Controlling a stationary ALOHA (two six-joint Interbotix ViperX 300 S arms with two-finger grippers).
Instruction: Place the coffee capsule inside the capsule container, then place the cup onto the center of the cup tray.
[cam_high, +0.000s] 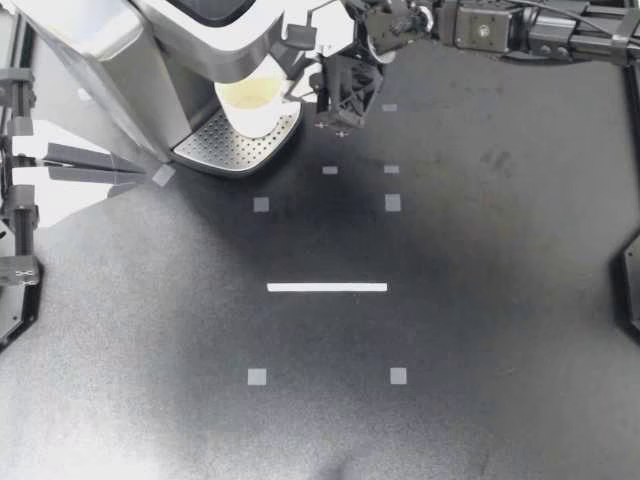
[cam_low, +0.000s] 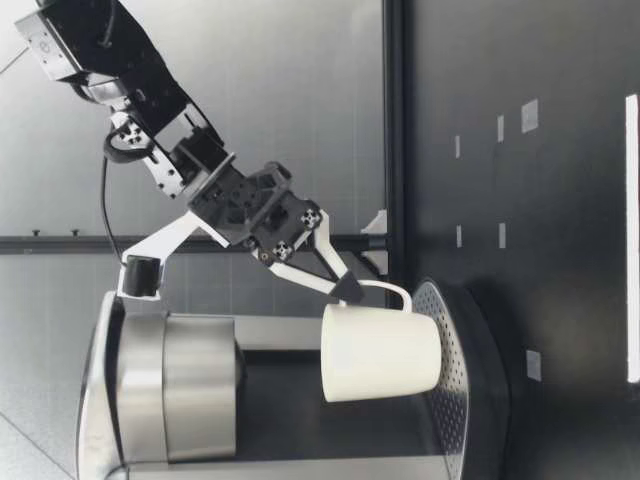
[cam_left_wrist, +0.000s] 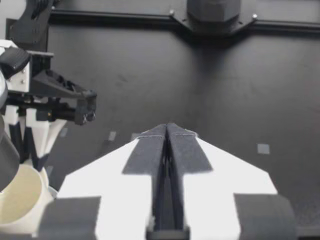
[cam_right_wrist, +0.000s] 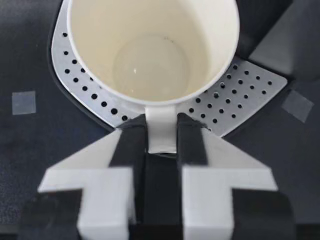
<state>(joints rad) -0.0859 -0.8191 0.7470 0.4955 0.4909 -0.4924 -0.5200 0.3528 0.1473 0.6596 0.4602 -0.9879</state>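
A white cup (cam_high: 250, 100) stands upright on the perforated cup tray (cam_high: 232, 150) under the coffee machine's spout. My right gripper (cam_high: 305, 97) reaches in from the far right and is shut on the cup's handle (cam_right_wrist: 161, 131), one finger on each side. In the low view the cup (cam_low: 380, 352) has its base at or just above the tray (cam_low: 455, 390); I cannot tell whether they touch. My left gripper (cam_high: 150, 172) hangs beside the machine near the table's left edge with its fingers (cam_left_wrist: 150, 150) pressed together and nothing in them. No coffee capsule shows in any view.
The steel coffee machine (cam_high: 120, 50) fills the far left corner. A white strip (cam_high: 327, 287) and several small grey squares mark the black table. My right arm's gripper body (cam_left_wrist: 60, 95) shows beside the cup (cam_left_wrist: 17, 197) in the left wrist view.
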